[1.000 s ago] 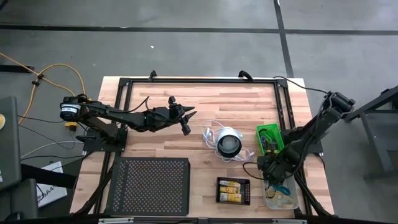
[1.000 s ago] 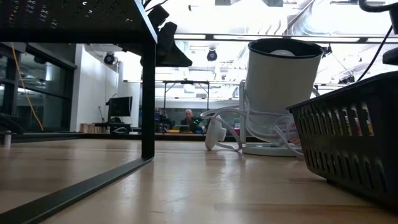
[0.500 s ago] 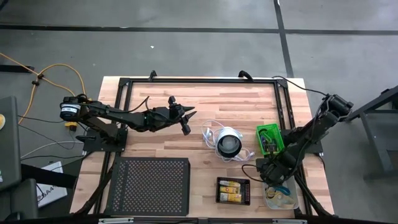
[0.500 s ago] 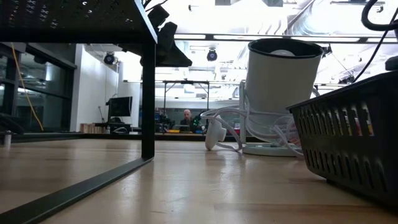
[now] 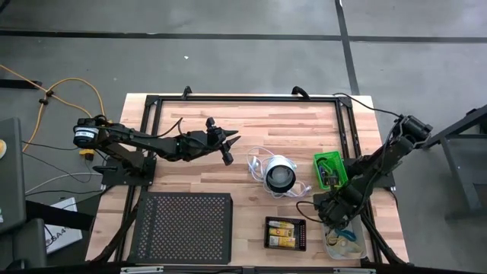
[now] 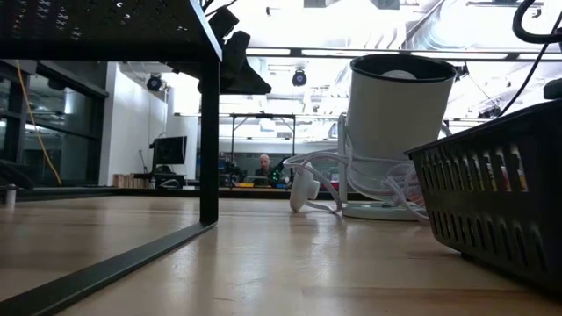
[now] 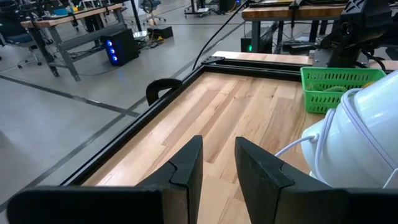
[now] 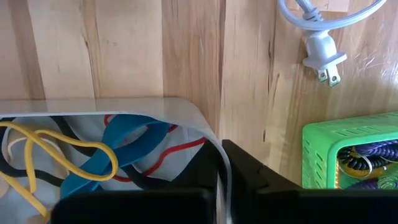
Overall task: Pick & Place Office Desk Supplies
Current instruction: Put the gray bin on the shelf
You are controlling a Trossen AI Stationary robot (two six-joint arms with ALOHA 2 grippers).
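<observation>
My right gripper [image 8: 222,157] is at the table's near right, over the clear tray [image 5: 344,243], and is shut on its rim. In the tray lie office desk supplies: a blue band [image 8: 124,146], a yellow cord [image 8: 56,149], and red and dark cords. The green tray [image 8: 348,143] beside it holds purple coils [image 8: 367,158]. The black tray [image 5: 285,233] holds yellow-and-white packs. My left gripper [image 7: 217,165] hangs open above the table's far middle [image 5: 228,148], with nothing between its fingers. My right gripper has the clear tray's thin rim [image 8: 220,171] between its two fingers, near a rounded corner. One finger stands inside the tray and one outside. The fingers come from above, pointing down. The tray sits flat on the table.
A round white-and-black object [image 5: 280,175] with a white cord and plug [image 8: 323,53] stands mid-table. A black mesh box [image 5: 183,227] fills the near left. A black frame [image 5: 243,99] borders the wooden top. Bare wood lies in the far middle.
My right arm has shifted slightly toward the table's near edge, down at the clear tray. The left arm has kept still.
</observation>
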